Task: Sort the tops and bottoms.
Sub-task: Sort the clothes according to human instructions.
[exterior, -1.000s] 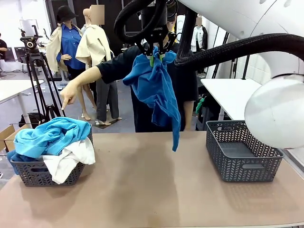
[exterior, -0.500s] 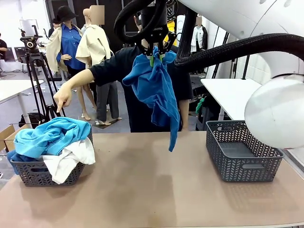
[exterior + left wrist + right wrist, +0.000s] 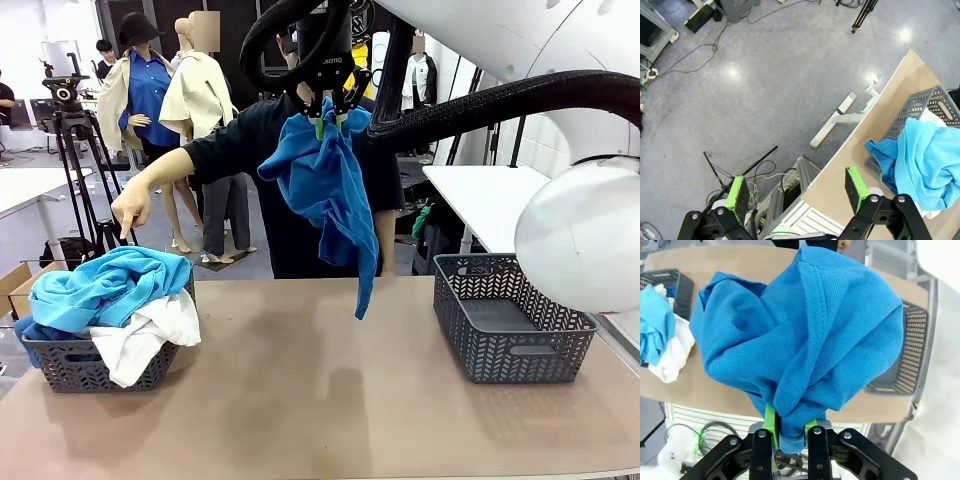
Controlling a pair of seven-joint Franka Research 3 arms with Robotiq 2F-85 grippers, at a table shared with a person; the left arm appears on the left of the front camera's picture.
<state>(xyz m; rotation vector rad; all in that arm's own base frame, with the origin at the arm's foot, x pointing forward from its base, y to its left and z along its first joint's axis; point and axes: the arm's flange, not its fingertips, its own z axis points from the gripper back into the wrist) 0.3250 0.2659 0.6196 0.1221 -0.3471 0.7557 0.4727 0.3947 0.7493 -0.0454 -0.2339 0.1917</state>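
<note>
Royal blue knit cloth, a soft top (image 3: 325,185), hangs high over the middle of the tan table (image 3: 320,400), pinched at one bunched fold between the green pads of the right gripper (image 3: 328,118), whose fingers are pressed tight on it. Over the last second the garment has hardly shifted, but the person's hand (image 3: 130,212) has reached out slightly further, pointing down toward the dark plastic basket (image 3: 70,365) at the robot's left, heaped with turquoise top (image 3: 105,285) and white top (image 3: 145,340). That gesture probably marks this basket as the destination. The left gripper (image 3: 792,187) hangs spread wide, empty, off the table edge.
</note>
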